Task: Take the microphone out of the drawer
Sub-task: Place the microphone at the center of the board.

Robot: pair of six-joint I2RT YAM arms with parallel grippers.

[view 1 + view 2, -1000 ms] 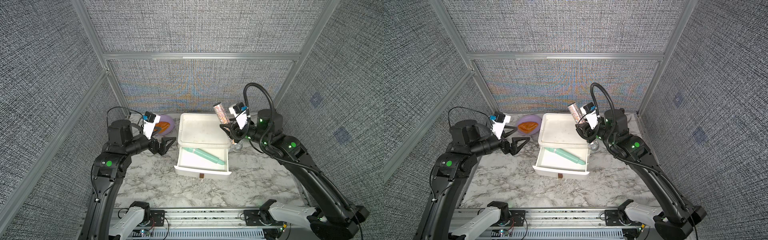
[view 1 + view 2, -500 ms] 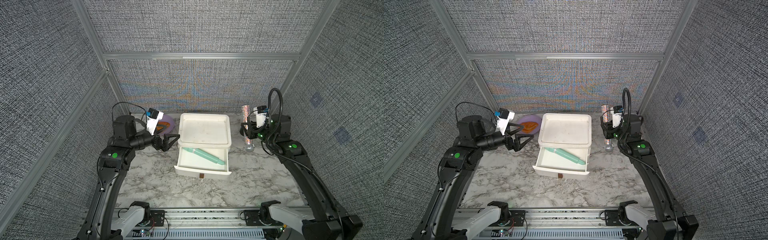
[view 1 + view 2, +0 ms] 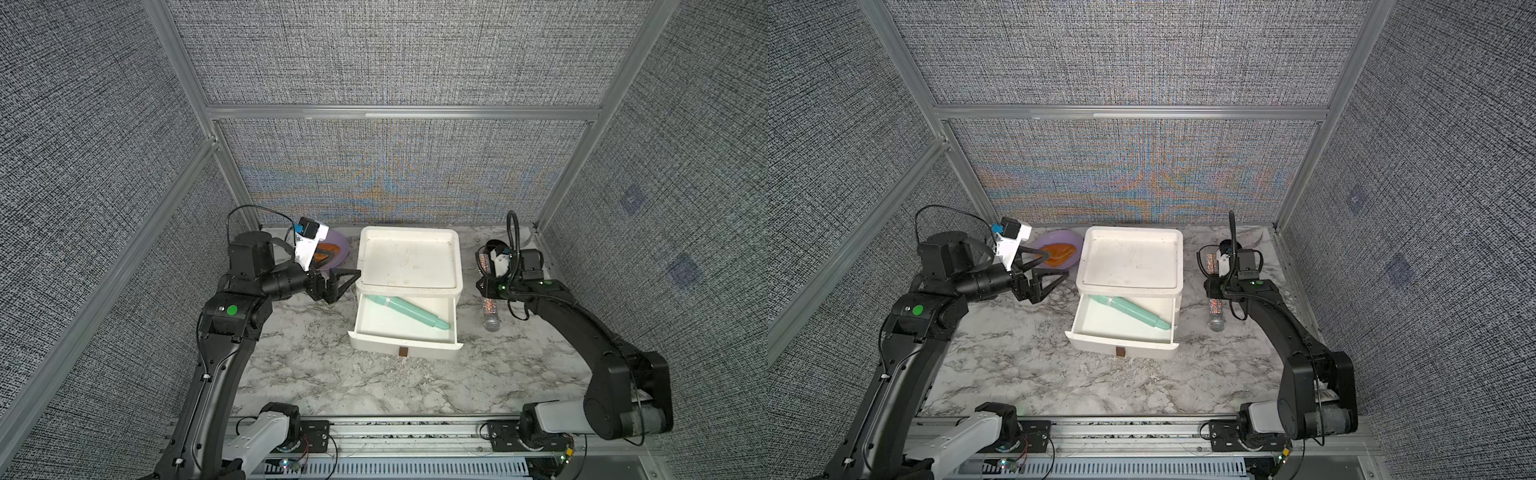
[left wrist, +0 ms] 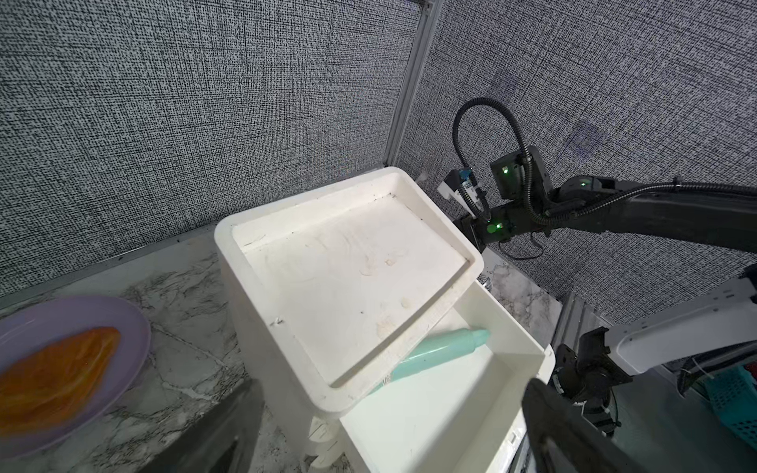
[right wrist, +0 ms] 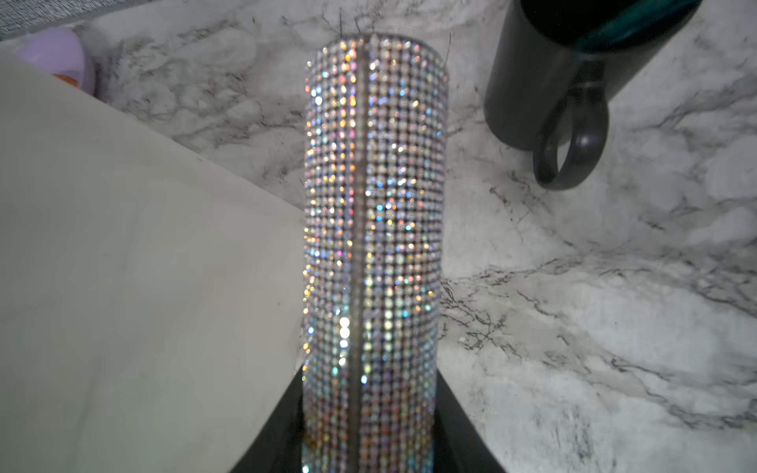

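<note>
The rhinestone-covered microphone (image 3: 487,308) w/ silver mesh head is already out of the white pull-out drawer (image 3: 403,350). It is held low over the grey-veined marble tabletop (image 3: 324,374), just beside the right wall of the white plastic drawer unit (image 3: 407,289), head toward the near edge. The right gripper (image 5: 368,454) is clamped on the glittery handle; in the wrist view a dark finger (image 5: 266,446) is seen either side of the barrel. Whether the head touches the marble cannot be told. The left gripper (image 3: 1055,266) is spread wide & empty, near the unit's left wall. A mint-green cylindrical object (image 3: 411,312) lies in the drawer.

Step in hand is judged to be set-down & release. The mic should be lowered till its full length is borne by the marble, kept parallel to the unit wall & clear of the black mug (image 5: 549,86) near its tail end. Jaws should be opened slowly, as a round barrel may roll. Withdrawal is best made straight up.
</note>
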